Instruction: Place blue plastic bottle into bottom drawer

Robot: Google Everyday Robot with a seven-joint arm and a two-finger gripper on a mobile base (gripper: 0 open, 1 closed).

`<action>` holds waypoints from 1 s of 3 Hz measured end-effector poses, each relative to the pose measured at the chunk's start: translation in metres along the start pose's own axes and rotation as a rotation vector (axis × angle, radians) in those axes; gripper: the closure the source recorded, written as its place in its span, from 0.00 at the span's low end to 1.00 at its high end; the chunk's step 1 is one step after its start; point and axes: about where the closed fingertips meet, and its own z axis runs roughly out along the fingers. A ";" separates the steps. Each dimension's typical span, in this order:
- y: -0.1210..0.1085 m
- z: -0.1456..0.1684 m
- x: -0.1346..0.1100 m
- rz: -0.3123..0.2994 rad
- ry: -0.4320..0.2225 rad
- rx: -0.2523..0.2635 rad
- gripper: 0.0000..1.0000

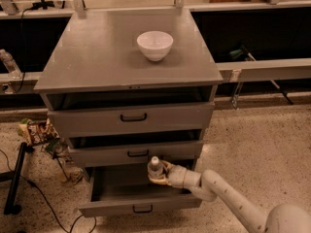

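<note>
Pincer (159, 177) clenched on blue plastic bottle (155, 166), upright over open bottom drawer (116, 207). Advisable: lower clear of middle drawer (138, 153), release once base rests.

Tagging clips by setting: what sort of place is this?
Probably a lab or workshop: a grey metal cabinet on a speckled floor, loose cables, bench rails behind. The pincer holds a bottle over the open bottom drawer.
</note>
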 end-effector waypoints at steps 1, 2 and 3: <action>0.013 0.000 0.052 0.113 0.043 0.003 1.00; 0.009 0.012 0.086 0.087 0.062 0.006 0.75; 0.000 0.018 0.096 0.007 0.079 0.014 0.43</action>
